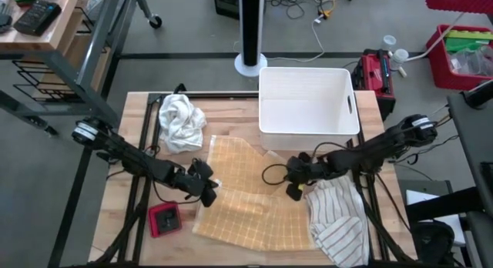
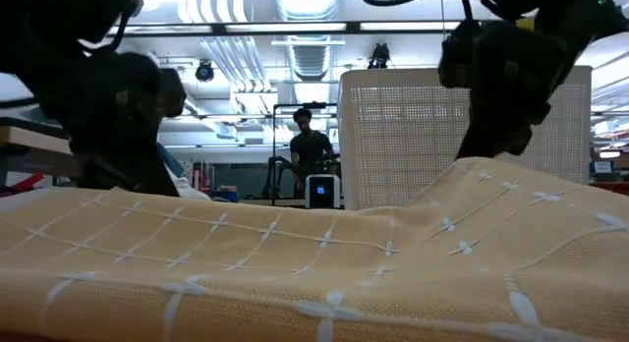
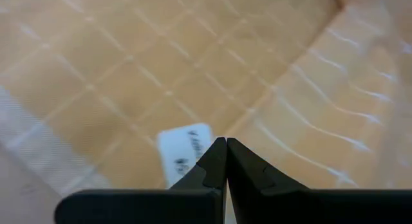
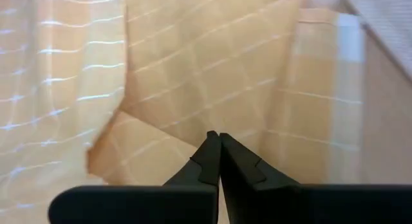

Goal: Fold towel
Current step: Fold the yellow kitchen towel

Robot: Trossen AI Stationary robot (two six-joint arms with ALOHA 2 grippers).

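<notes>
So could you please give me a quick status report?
Left gripper and right gripper shut on yellow towel edges. Towel partly folded. Striped cloth against its right side.

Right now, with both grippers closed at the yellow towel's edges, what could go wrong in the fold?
1. The left gripper and right gripper pinch the yellow towel at thin edges; a corner may slip out.
2. The striped towel lies against the yellow one's right side and may be dragged along.
3. The red object sits close by the left gripper and could be knocked.
</notes>
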